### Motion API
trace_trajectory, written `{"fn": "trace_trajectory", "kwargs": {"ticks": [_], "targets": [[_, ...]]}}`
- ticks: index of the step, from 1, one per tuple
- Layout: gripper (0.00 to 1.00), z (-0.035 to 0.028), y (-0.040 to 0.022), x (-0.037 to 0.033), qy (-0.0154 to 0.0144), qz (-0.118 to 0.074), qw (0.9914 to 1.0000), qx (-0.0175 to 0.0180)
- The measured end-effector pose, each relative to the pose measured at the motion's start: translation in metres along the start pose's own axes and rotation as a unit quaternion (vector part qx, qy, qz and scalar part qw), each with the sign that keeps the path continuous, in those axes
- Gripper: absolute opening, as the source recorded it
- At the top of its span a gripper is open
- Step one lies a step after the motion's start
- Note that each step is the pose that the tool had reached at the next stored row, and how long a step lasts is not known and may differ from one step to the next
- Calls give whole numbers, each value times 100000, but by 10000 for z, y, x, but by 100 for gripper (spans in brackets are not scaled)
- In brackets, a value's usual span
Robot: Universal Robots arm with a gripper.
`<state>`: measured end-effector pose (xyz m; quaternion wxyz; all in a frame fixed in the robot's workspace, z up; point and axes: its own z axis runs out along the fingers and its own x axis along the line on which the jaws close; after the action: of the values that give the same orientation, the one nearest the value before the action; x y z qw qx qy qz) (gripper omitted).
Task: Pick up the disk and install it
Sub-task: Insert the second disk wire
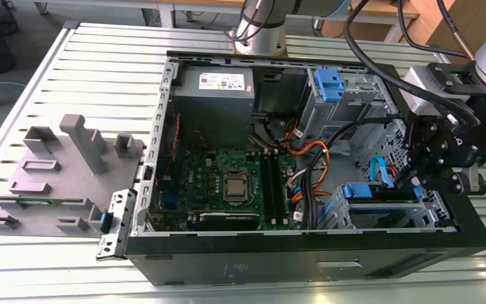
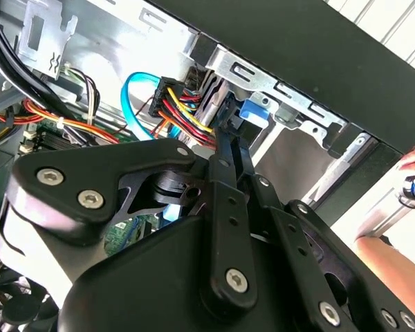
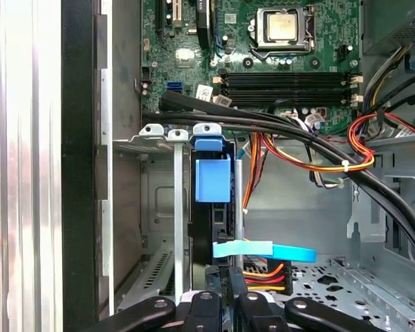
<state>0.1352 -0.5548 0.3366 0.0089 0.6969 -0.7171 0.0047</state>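
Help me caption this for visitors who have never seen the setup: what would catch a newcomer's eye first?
First, the open computer case lying on the slatted table, its green motherboard with the square processor exposed in the middle. Next, the black tool reaching into the drive cage at the exterior view's right, where the disk sits on edge in its blue bracket. Orange and red cables arc brightly beside it.

Disk point(image 3: 213, 181) in bay of computer case point(image 1: 311, 256), claw point(image 1: 433, 183) above
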Motion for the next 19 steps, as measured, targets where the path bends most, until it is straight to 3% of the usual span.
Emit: {"fn": "trace_trajectory", "kwargs": {"ticks": [19], "targets": [[16,36,8,-5,-3,0,100000,1]]}}
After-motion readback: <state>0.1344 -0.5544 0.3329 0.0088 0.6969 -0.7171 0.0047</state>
